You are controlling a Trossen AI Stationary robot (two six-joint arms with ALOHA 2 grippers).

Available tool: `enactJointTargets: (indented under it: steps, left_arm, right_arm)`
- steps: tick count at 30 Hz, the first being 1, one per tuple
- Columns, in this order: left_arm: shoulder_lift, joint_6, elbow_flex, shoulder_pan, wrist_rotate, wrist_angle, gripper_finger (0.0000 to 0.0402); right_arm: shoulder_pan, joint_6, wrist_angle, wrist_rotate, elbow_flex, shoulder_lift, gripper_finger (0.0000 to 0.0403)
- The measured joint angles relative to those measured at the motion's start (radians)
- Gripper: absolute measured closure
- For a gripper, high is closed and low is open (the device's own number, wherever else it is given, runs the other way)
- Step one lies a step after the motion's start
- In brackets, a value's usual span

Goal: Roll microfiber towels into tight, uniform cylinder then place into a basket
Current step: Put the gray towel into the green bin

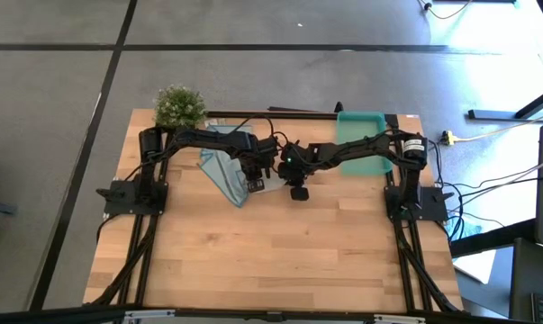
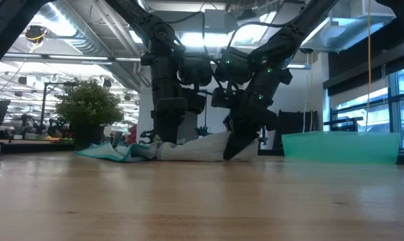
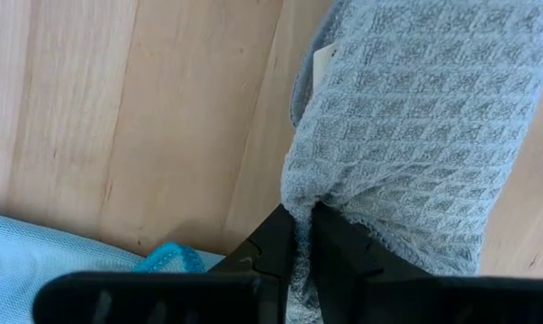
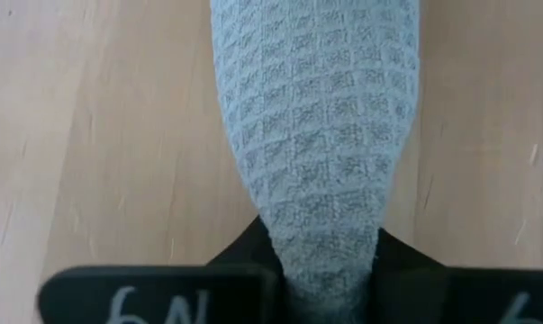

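Observation:
The pale grey waffle-weave towel (image 2: pixel 195 148) lies rolled into a long bundle on the table, between my two grippers. It also shows in the left wrist view (image 3: pixel 415 135) and the right wrist view (image 4: pixel 316 108). My left gripper (image 1: pixel 253 175) is shut on its left end and my right gripper (image 1: pixel 298 191) on its right end. The light blue towel (image 1: pixel 219 169) lies loosely spread on the table under my left arm. The teal bin (image 1: pixel 361 121) stands at the far right. My left gripper pinches the roll's left end (image 3: pixel 298 193) between its two fingers, which come from above and slant down. The cloth bunches into several layers there, and the roll runs away from the fingers along the table. My right gripper pinches the roll's narrowed right end (image 4: pixel 321 225) between its two fingers (image 4: pixel 244 247), from above and pointing down. The roll stretches straight away from the fingers. This end sits down at the table (image 2: pixel 232 148) top, like the rest.
A small bushy green plant (image 1: pixel 179 106) stands at the far left corner. The bin's near wall (image 2: pixel 341 148) is right of my right gripper. Bare wood (image 1: pixel 271 252) lies toward the near edge. A corner of the blue towel (image 3: pixel 167 256) lies close by my left fingers.

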Motion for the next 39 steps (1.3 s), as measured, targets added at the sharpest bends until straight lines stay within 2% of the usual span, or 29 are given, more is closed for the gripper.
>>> enactJointTargets:
  steps: [15,24,27,30,34,39]
  left_arm:
    - [0.000,-0.004,0.000,-0.006,-0.006,0.060,0.0366]
    - [0.000,-0.008,0.000,-0.006,-0.005,0.060,0.0312]
    - [0.000,-0.014,0.000,-0.006,-0.007,0.059,0.0305]
    - [-0.013,-0.032,0.009,0.002,0.000,0.002,0.0306]
    - [-0.035,-0.034,0.071,0.015,0.000,-0.122,0.0307]
    - [-0.085,-0.034,0.155,0.021,-0.010,-0.203,0.0306]
  right_arm:
    - [0.000,0.003,0.014,-0.001,-0.002,0.000,0.0355]
    - [0.000,0.003,0.016,-0.003,-0.002,0.000,0.0355]
    - [0.000,0.003,0.014,-0.003,-0.002,0.000,0.0355]
    - [0.000,0.003,0.011,-0.003,-0.001,0.000,0.0355]
    - [0.000,0.003,0.007,-0.006,-0.001,0.000,0.0355]
    - [0.000,0.003,0.006,-0.006,-0.001,0.000,0.0355]
